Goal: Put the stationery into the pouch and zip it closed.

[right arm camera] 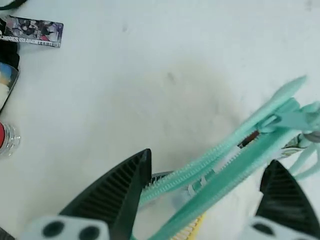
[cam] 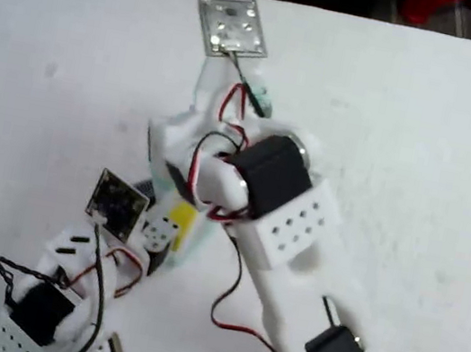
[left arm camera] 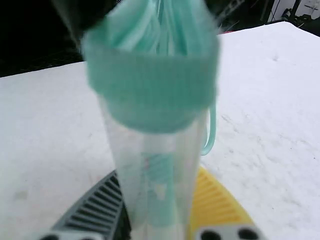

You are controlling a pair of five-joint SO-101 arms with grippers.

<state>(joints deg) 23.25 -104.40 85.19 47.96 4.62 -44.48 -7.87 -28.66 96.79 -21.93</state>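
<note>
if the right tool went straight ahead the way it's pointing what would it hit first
Most likely the pouch: its green zipper edge runs across the gap between the open fingers of the right tool. The table lies behind it, though depth is hard to judge.

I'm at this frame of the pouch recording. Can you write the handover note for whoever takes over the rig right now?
Left gripper: shut on the clear pouch, gripping it across its width.
Right gripper: open, one finger on either side of the teal zipper, gripping nothing.
Things: a teal item shows through the pouch wall. I cannot tell whether more is inside.
Done: stationery appears loaded.
Left: the zipper's two rows look apart between the right fingers, so it is not yet closed. Catch the slider and pull it along while the left gripper holds the pouch.
</note>
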